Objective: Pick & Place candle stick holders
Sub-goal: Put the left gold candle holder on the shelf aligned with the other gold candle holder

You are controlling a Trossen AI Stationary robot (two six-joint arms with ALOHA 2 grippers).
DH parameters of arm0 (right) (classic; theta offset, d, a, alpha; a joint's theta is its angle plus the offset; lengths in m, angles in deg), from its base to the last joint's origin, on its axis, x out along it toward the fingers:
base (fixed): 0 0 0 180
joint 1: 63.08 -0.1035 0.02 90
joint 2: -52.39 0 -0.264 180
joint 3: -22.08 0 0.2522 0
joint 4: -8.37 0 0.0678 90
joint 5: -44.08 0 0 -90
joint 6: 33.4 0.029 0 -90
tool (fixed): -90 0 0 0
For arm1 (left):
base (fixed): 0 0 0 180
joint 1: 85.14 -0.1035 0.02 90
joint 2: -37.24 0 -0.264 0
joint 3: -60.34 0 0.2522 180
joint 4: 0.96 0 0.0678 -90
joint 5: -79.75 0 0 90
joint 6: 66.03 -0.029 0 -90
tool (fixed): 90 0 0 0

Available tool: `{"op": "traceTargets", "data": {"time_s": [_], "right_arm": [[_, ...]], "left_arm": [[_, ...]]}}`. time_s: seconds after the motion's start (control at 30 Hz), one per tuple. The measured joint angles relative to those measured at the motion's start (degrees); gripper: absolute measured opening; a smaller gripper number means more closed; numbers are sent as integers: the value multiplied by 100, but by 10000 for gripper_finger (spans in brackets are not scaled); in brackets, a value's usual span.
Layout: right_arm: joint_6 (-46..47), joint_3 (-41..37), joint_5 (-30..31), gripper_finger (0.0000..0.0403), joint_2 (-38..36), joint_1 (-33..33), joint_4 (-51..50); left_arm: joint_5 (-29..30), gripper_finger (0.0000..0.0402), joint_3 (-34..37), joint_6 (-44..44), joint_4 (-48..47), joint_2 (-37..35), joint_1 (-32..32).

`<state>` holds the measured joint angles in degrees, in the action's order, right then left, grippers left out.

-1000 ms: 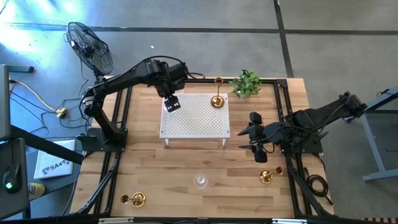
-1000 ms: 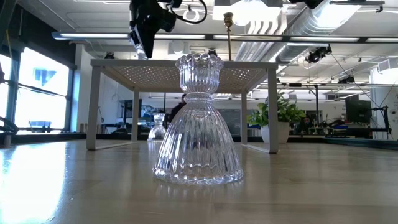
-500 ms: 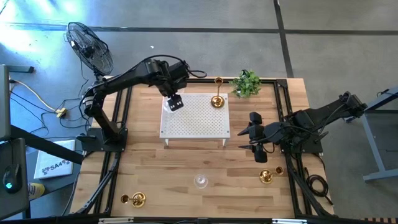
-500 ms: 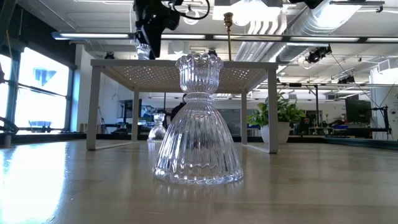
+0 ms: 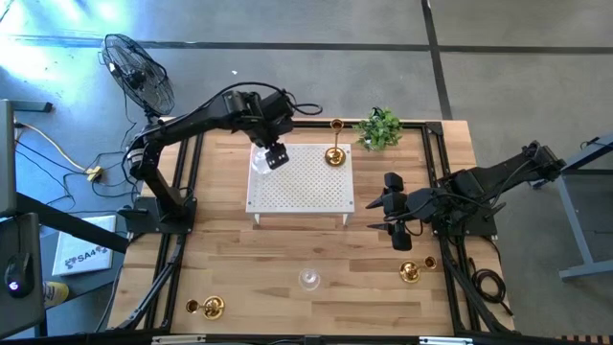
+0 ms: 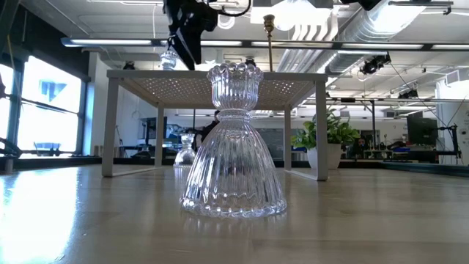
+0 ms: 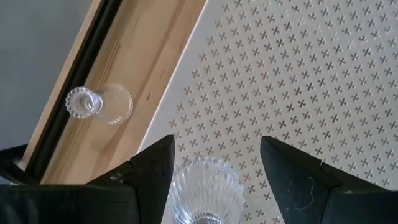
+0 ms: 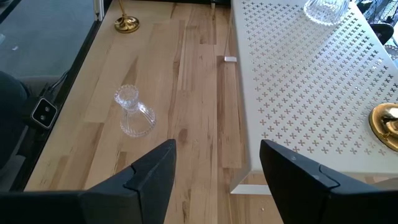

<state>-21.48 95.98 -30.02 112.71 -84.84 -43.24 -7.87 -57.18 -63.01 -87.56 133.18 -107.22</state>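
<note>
High view: wooden table (image 5: 287,259) on grey concrete floor; white perforated platform (image 5: 302,187) at centre, fan (image 5: 139,72) off to the left. Left gripper (image 5: 276,156), fingers apart, above a glass holder (image 5: 259,161) on the platform's corner; brass holder (image 5: 334,153) opposite. Right gripper (image 5: 395,218) waits open beside the platform.

Low view: glass holder (image 6: 233,143) on bare planks; open-plan room with ceiling lights behind.

Left wrist view: another glass holder (image 7: 99,104) on the wood beside the platform.
</note>
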Motion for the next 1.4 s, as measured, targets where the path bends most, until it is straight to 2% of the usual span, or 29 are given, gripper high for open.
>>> {"op": "traceTargets", "data": {"time_s": [0.23, 0.37, 0.6, 0.87, 1.13, 1.4], "right_arm": [[-2, 0, 2, 225, 0, 0, -1], [-2, 0, 1, 224, 0, 0, -1], [-2, 0, 2, 225, 0, 2, 0], [-2, 0, 2, 225, 0, 0, -2], [-1, 0, 2, 224, 0, 1, -2], [-1, 0, 2, 225, 0, 0, -2]], "left_arm": [[-66, 234, -460, 19, 8, -4, 157], [-325, 234, -845, 20, -60, -7, 454], [-1058, 234, -1330, 20, -328, -11, 1325], [-1358, 234, -1443, 39, -1146, -10, 2474], [-1357, 234, -1443, 1301, -1729, -9, 3590], [-1277, 234, -1248, 2813, -1721, -7, 4640]]}}
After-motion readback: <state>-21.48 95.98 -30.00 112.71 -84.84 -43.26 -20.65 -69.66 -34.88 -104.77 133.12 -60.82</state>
